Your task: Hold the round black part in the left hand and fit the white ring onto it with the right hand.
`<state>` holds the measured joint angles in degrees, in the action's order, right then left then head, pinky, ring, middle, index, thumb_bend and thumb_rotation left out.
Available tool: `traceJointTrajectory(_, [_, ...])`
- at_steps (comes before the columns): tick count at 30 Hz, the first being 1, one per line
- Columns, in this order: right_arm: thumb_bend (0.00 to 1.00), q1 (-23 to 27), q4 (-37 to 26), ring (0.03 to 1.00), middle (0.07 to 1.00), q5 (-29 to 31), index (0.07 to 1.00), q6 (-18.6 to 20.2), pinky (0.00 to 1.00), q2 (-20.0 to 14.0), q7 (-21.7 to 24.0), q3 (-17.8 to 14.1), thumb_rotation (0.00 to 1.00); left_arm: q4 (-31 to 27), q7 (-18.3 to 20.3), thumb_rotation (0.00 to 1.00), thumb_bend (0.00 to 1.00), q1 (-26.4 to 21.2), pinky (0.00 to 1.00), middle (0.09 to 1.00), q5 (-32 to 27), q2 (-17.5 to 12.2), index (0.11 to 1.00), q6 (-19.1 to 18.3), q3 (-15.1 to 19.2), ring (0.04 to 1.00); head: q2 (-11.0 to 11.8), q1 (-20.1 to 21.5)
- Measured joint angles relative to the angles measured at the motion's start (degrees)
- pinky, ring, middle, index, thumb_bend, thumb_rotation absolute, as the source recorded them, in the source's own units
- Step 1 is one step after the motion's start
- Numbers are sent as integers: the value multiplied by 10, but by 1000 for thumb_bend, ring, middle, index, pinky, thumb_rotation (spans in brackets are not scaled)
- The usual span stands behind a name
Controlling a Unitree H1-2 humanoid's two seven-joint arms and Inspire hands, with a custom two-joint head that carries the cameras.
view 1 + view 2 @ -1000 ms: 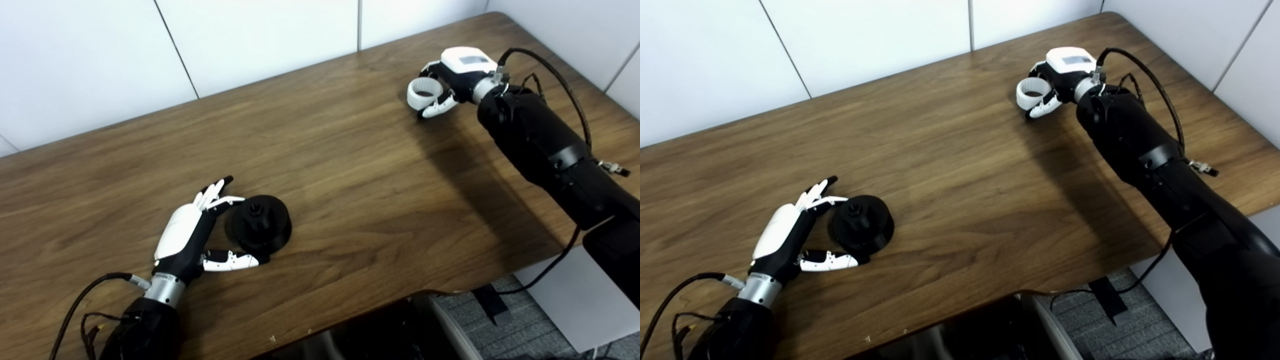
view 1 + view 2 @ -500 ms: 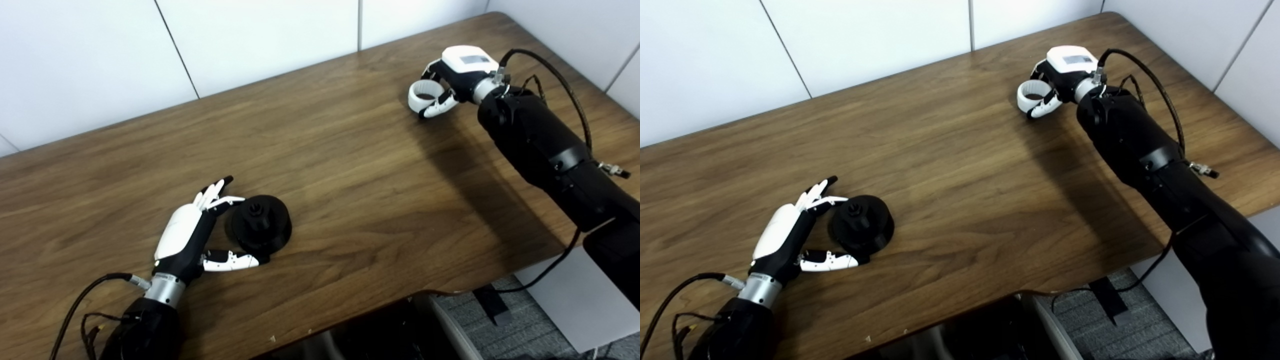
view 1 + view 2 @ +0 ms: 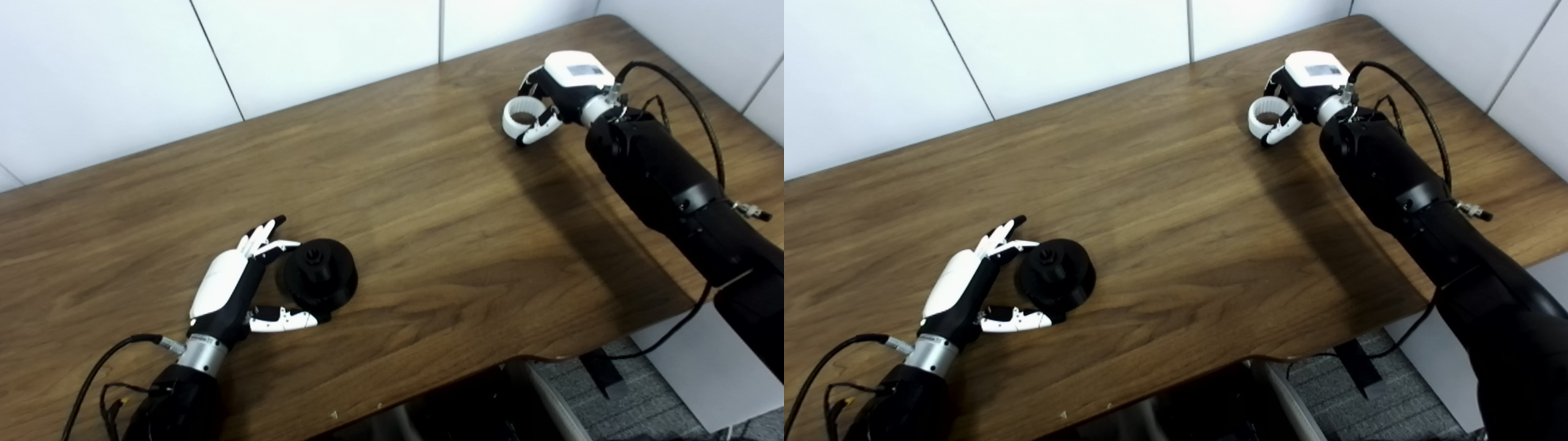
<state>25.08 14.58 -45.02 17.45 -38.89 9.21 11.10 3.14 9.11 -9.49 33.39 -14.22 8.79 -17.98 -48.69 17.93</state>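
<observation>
White ring pinched by right hand fingers (left hand spread wide).

On the table, the round part lies at the near left, close to the front edge. My left hand rests on the table just to the left of it; the fingers reach past its far-left side and the thumb lies along its near side, so the part sits between them. My right hand is at the far right of the table, near the back edge and well apart from the part. The ring is at the left side of this hand, between the fingers and the thumb. Behind the table stands the wall.
</observation>
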Motion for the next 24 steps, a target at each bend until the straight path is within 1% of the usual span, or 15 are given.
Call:
traceJointTrajectory(3, [536, 0, 0, 736, 559, 3, 523, -1, 1000, 0, -3, 0, 150, 0, 0, 416, 1000, 0, 1000, 1000, 0, 0, 690, 0, 0, 1000, 0, -1])
traceJointTrajectory(5, [516, 0, 0, 732, 550, 6, 501, -2, 1000, 0, -6, -1, 146, 0, 0, 416, 1000, 0, 1000, 1000, 0, 0, 690, 0, 0, 1000, 0, -2])
traceJointTrajectory(10, [510, -2, -3, 731, 546, 7, 495, -3, 1000, 1, -16, -2, 148, 0, 0, 420, 1000, 0, 1000, 1000, 0, 1, 691, 0, 0, 1000, 1, -2])
traceJointTrajectory(15, [510, -13, -21, 720, 546, 6, 495, -4, 1000, 0, -22, -3, 147, 0, -1, 423, 1000, 0, 1000, 1000, 0, 1, 690, 0, 0, 1000, 1, -1])
traceJointTrajectory(17, [517, -15, -23, 705, 486, 6, 519, -5, 997, 0, -22, -6, 54, 0, -1, 420, 1000, 0, 1000, 1000, 0, 1, 689, 0, 0, 1000, 1, -2])
traceJointTrajectory(18, [518, -16, -25, 707, 473, 6, 525, -5, 998, 0, -22, -7, 32, 0, -1, 419, 1000, 0, 1000, 1000, 0, 1, 689, 0, 0, 1000, 1, -1])
traceJointTrajectory(21, [518, -17, -35, 711, 461, 6, 534, -4, 1000, 0, -20, -9, 12, 0, -1, 410, 1000, 0, 1000, 1000, 0, 1, 689, -1, 0, 1000, 1, -2])
traceJointTrajectory(24, [518, -17, -54, 714, 459, 5, 536, 4, 1000, -2, -4, -11, 10, 0, -1, 405, 1000, 0, 1000, 1000, 0, 1, 687, -2, 0, 1000, 1, -2])
